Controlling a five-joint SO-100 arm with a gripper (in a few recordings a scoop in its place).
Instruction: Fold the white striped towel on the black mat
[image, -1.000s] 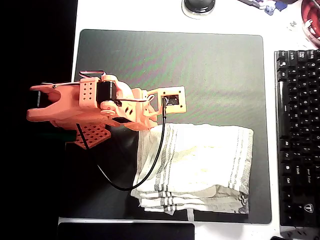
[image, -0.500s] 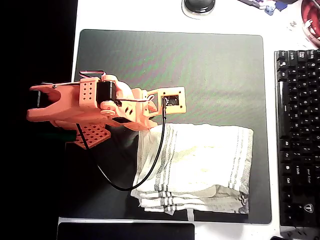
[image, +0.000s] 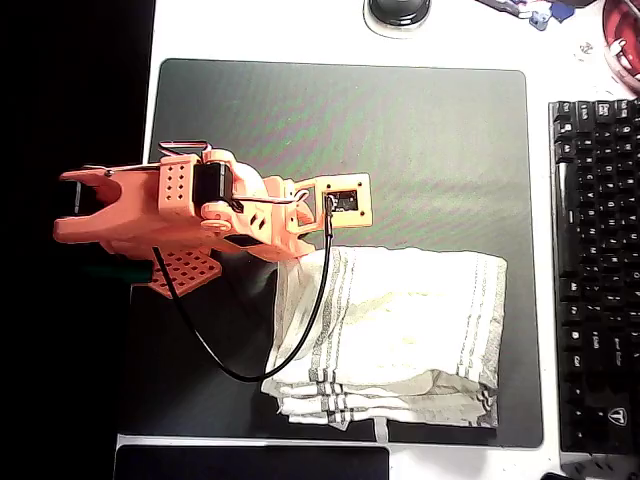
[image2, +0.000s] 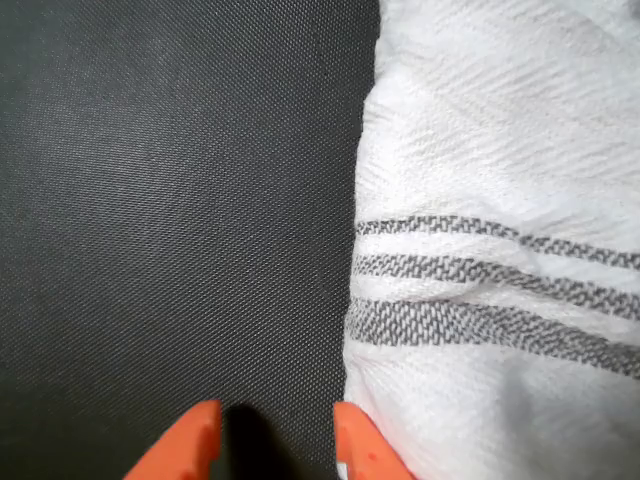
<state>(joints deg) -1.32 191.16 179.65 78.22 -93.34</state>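
Already folded into a thick, layered rectangle, the white striped towel lies on the lower right part of the black mat in the overhead view, its stacked edges showing along the bottom and its grey stripes running near the left and right ends. Its upper left corner sits just under the orange arm, which reaches in from the left over the mat's left edge, with a black cable looping down across the towel's left portion. From the wrist view, the gripper hangs over bare mat right at the towel's edge — the two orange fingertips stand slightly apart with nothing between them, and the right tip looks to be just touching or right beside the cloth, though I cannot tell which. Three grey stripes cross the towel in that view. Beyond the mat, a black keyboard lies along the right side of the white table, and a round dark object sits at the top edge.
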